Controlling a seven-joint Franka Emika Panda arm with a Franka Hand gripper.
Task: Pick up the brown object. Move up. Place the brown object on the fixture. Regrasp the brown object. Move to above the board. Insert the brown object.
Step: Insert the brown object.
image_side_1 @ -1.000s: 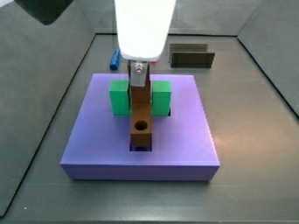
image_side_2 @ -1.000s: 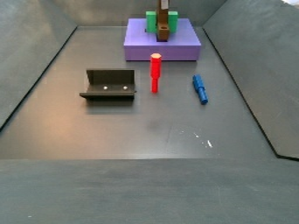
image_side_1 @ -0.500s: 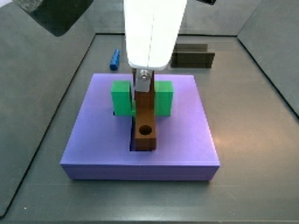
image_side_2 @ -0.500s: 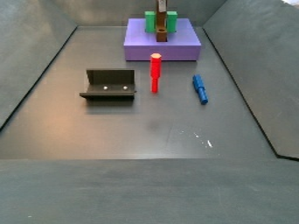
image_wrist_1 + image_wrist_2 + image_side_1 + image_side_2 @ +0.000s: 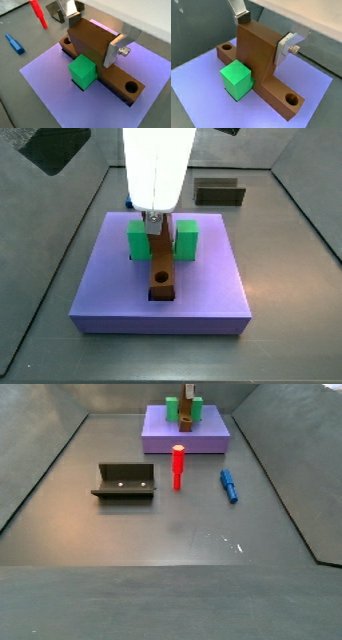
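Observation:
The brown object (image 5: 162,263) lies lengthwise in the central slot of the purple board (image 5: 114,288), between the two arms of the green block (image 5: 138,238). Its round hole faces up near one end (image 5: 131,87). Its thick raised middle stands up in both wrist views (image 5: 90,42) (image 5: 254,55). My gripper (image 5: 93,37) (image 5: 263,34) straddles that raised middle from above, with one silver finger (image 5: 283,50) flat against its side and the other at its far edge. In a side view the gripper (image 5: 156,221) hangs over the board's middle. The fixture (image 5: 124,481) stands on the floor, away from the board.
A slim red peg (image 5: 177,466) stands and a small blue peg (image 5: 229,485) lies on the grey floor beside the fixture. Sloped grey walls ring the floor. The red peg (image 5: 39,12) and blue peg (image 5: 14,43) also show in a wrist view.
My gripper has moved down a little with the brown object, which now sits lower in the board's slot.

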